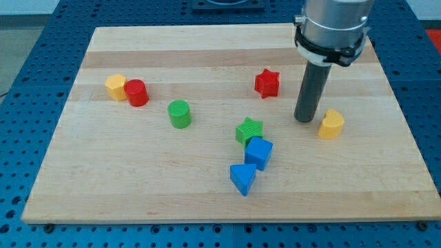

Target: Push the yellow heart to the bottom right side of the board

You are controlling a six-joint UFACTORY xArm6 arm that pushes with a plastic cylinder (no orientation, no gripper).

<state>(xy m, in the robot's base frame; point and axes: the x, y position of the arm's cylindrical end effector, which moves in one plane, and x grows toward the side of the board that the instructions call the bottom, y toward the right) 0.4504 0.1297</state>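
Tool's dark rod tip [304, 120] planted bare, grasping nothing, just left of the yellow plastic heart block [331, 124]. Heart right of the wooden tabletop [207, 200] centre; push toward bottom-right corner mostly left.

This looks like a robotics lab bench. A pale wooden board [227, 186] lies on a blue metal table drilled with a regular grid of holes [21, 89], the kind of perforated mounting plate used for fixing test rigs. A grey, metal-collared robot arm [331, 27] stands over the board.
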